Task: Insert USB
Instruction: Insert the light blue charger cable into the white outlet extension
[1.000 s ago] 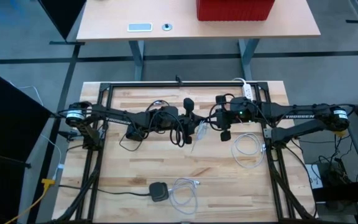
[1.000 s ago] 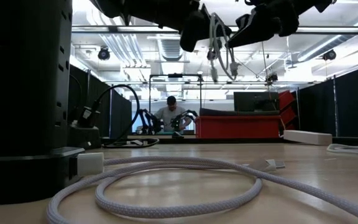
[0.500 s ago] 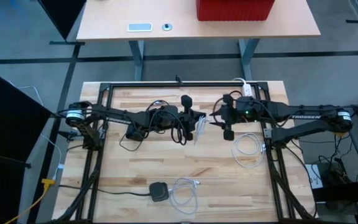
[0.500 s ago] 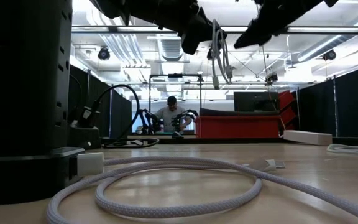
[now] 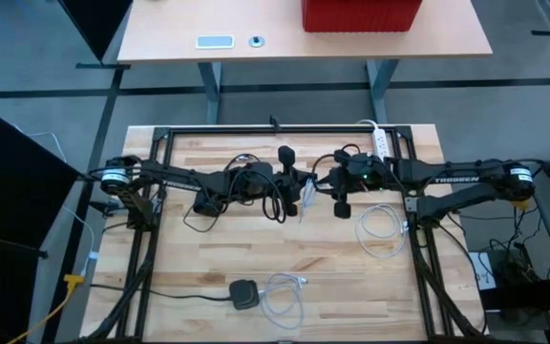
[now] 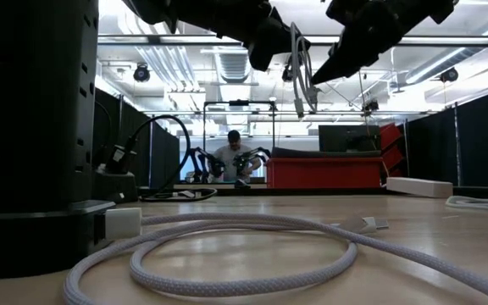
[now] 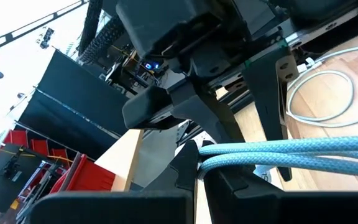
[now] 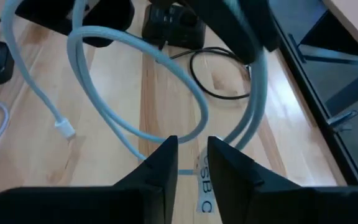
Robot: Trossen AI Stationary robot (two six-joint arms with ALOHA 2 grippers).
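A pale white-blue USB cable (image 5: 306,197) is bunched in loops and held above the table's middle by my left gripper (image 5: 294,183), which is shut on it. In the low view the loops (image 6: 300,68) dangle under that gripper (image 6: 265,38). A small white plug (image 8: 64,129) hangs free at one end. My right gripper (image 5: 326,185) faces the left one from the table's right. Its fingers (image 8: 160,167) stand narrowly apart around a strand carrying a "USB C" tag (image 8: 203,184). A black charger block (image 5: 244,293) lies near the table's near edge. My left gripper pinches a bunch of two or three cable strands (image 7: 241,157) between its fingers, which lie across them. The bunch is lifted clear of the table, and its loops hang slack below the fingers (image 6: 298,80). My right gripper has the tagged strand (image 8: 185,170) between its fingertips; whether they touch it, I cannot tell.
A second white cable (image 5: 282,292) coils beside the charger block. Another white coil (image 5: 380,229) lies at the right, and a white power strip (image 5: 380,139) sits near the far edge, right of centre. A thin black cord (image 5: 199,222) loops under the left arm. A black frame (image 5: 285,130) rings the table.
My right gripper backed off a little toward the table's right and upward. It then came back lower and closer to the left gripper and the hanging loops. The loops swayed slightly, and the left gripper kept its hold.
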